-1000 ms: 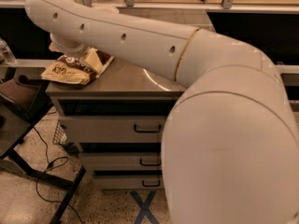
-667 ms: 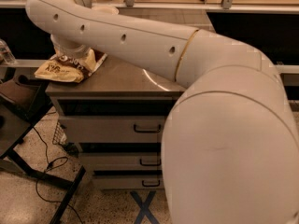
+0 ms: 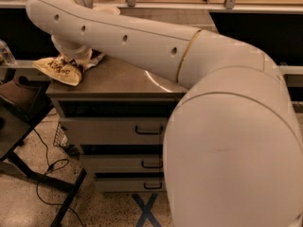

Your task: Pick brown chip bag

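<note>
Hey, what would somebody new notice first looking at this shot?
The huge white arm fills the right side and middle, stretching left across the top of a drawer cabinet. At its far end the gripper sits right at the brown chip bag. The bag lies on the cabinet's top left corner and pokes out past the edge.

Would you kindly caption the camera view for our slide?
The arm reaches across the drawer cabinet, gripper at the brown chip bag overhanging the top's edge.
</note>
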You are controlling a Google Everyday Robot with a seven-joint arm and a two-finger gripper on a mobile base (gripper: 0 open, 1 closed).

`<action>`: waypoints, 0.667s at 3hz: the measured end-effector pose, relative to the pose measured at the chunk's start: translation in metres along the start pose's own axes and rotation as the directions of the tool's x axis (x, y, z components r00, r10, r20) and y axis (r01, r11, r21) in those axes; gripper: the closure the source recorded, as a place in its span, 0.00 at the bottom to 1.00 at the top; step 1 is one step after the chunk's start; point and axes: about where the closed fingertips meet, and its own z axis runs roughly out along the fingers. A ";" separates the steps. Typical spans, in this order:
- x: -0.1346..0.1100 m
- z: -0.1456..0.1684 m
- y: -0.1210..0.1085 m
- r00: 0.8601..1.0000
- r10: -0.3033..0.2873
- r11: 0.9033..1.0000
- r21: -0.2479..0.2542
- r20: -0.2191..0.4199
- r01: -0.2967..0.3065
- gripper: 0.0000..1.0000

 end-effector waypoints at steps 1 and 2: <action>0.000 0.001 0.001 1.000 0.000 1.000 -0.002 0.001 0.000 1.00; 0.000 0.001 0.000 1.000 0.000 1.000 -0.002 0.001 0.000 1.00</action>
